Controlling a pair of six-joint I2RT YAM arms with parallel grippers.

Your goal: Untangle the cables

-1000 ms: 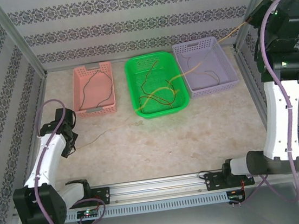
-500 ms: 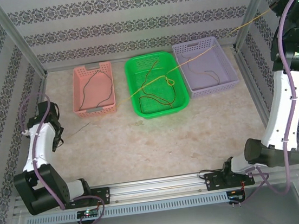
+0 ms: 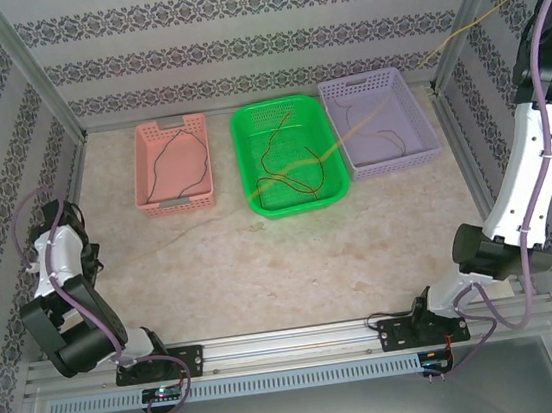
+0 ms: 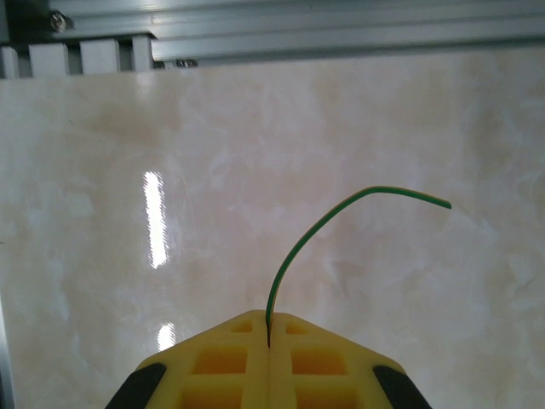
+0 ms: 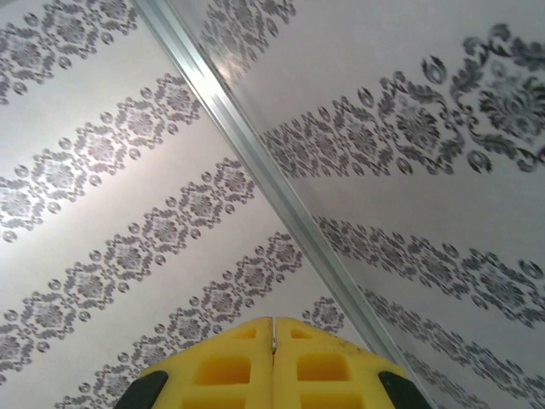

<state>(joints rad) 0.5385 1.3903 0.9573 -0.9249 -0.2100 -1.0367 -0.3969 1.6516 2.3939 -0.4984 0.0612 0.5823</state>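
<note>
Left hand (image 4: 269,339): yellow fingers pinched flat together on the yellow-green cable (image 3: 296,167). A short green tail curves out of the seam above the bench (image 3: 293,265). In the top view this hand sits far left of the green basket (image 3: 279,106), nearer the arm bases, low over the bench.

Right hand (image 5: 273,328): fingers pressed together, pointing at the patterned wall and an aluminium post (image 5: 255,170). The top view puts it high up, far right of the green basket and beyond it. The cable runs straight into it, so it is gripping the other end.

The yellow-green cable is one raised line between the two hands. From the right hand it passes over the purple basket (image 3: 397,164), just right of the green one. It then crosses the green basket and bare bench to the left hand. It is blurred where it crosses the green basket.

Other cables (image 3: 272,157): dark red/brown loops lie inside the green basket. One dark cable lies in the pink basket (image 3: 177,206) to its left, and one brown cable lies in the purple basket.
</note>
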